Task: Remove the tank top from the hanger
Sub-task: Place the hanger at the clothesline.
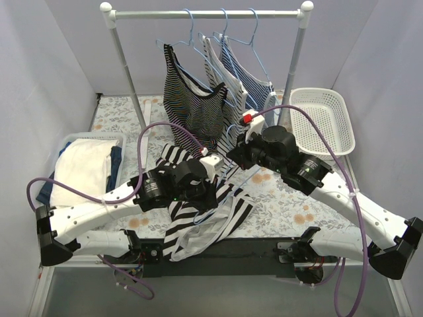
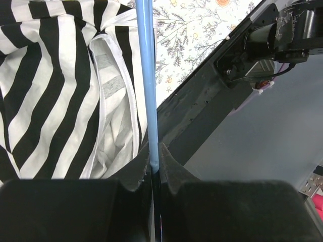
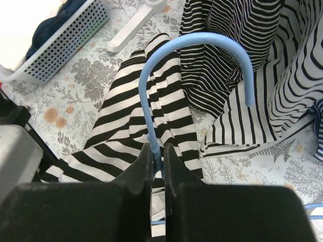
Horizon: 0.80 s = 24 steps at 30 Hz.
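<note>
The black-and-white striped tank top (image 1: 180,232) lies crumpled on the floral-covered table (image 1: 291,205). Its long axis runs roughly front to back, with the near end spilling over the dark front rail (image 1: 251,247) and the far end bunched under the two wrists. The left gripper (image 2: 154,162) is pinched tight on a straight wire of the blue hanger (image 3: 202,38), and the right gripper (image 3: 157,154) is clamped on the hanger's neck, the hook curving away from the fingers. Farther back, a bin (image 1: 92,136) of folded clothes (image 1: 82,165) sits at the left and a white basket (image 1: 325,119) at the right, and striped tops (image 1: 195,109) hang on the rack (image 1: 205,13) between pale walls.
</note>
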Each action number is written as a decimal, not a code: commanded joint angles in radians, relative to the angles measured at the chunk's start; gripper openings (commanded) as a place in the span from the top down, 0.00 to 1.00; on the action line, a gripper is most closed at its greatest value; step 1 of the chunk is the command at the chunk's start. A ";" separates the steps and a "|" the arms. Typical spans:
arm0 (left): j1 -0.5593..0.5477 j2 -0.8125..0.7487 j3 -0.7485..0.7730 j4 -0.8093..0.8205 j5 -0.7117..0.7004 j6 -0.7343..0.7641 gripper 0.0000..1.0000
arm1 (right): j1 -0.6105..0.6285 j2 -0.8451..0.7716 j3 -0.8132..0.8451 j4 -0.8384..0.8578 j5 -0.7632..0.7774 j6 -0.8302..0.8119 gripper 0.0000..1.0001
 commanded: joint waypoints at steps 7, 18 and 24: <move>-0.006 -0.133 -0.028 -0.056 -0.160 -0.056 0.81 | 0.009 -0.075 -0.079 0.149 0.065 0.171 0.99; -0.006 -0.161 0.001 -0.200 -0.261 -0.149 1.00 | 0.090 0.017 -0.082 0.217 0.012 0.219 0.94; -0.006 -0.213 0.055 -0.399 -0.340 -0.295 1.00 | 0.103 0.011 -0.073 0.217 0.011 0.216 0.31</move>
